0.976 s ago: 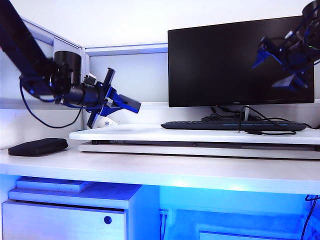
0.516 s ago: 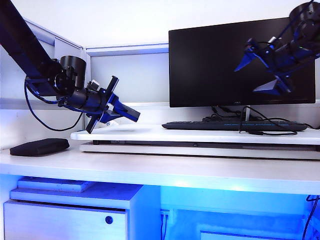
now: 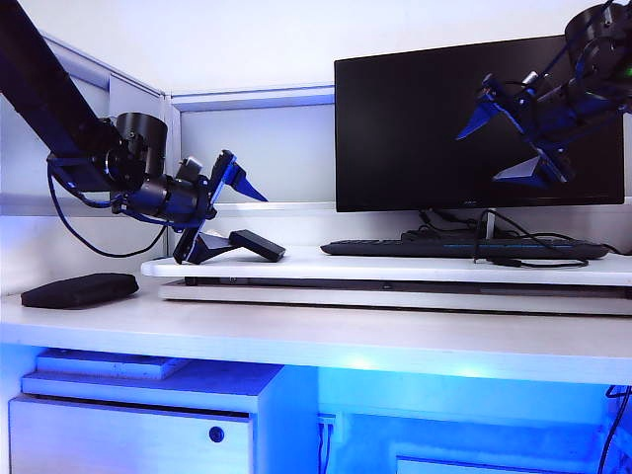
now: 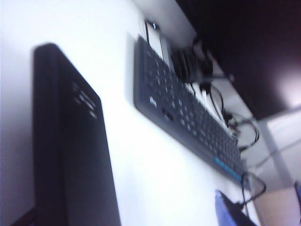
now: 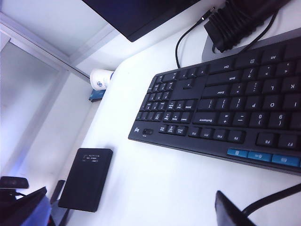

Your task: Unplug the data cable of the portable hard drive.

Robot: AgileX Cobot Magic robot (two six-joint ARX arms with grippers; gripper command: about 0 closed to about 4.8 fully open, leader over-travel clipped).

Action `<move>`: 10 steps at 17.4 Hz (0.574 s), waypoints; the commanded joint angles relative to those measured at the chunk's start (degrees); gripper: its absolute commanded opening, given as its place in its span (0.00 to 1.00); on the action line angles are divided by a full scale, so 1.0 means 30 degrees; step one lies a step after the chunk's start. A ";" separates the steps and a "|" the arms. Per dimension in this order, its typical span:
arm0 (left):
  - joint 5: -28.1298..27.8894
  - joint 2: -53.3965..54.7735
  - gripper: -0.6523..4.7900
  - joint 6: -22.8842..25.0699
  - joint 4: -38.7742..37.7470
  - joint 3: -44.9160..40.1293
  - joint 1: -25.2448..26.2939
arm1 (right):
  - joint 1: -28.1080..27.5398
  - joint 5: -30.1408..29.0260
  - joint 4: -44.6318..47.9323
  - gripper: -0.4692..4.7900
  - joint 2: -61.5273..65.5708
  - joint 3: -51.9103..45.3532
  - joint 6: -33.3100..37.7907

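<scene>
The portable hard drive is a thin black slab lying on the raised white board. One end of it sits by the lower finger of my left gripper, which stands open around that end. In the left wrist view the drive fills the near side, blurred, between the spread fingers of the left gripper. No cord shows in the drive. The data cable lies loose in front of the keyboard, far from the drive. My right gripper hangs open and empty in front of the monitor.
A long black keyboard and a monitor stand on the board, with coiled cords behind the keyboard. A soft black pouch lies on the lower desk at the left. A white cup sits at the board's back corner.
My left gripper has opened and let go of the hard drive, which it held above the board before; the drive now rests on the board. The right gripper has drifted a little to the left.
</scene>
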 commanded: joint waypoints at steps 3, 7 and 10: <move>-0.0015 0.0262 1.00 0.3687 -0.2484 -0.0160 0.0204 | 0.0022 -0.0109 -0.0153 1.00 -0.0102 0.0058 -0.0976; -0.0233 0.0248 1.00 0.5566 -0.3381 -0.0138 0.0852 | 0.0022 -0.0109 -0.0175 1.00 -0.0102 0.0058 -0.1333; -0.0226 0.0131 1.00 0.7978 -0.4473 0.0401 0.1188 | 0.0007 0.0000 -0.0168 1.00 -0.0102 0.0058 -0.1406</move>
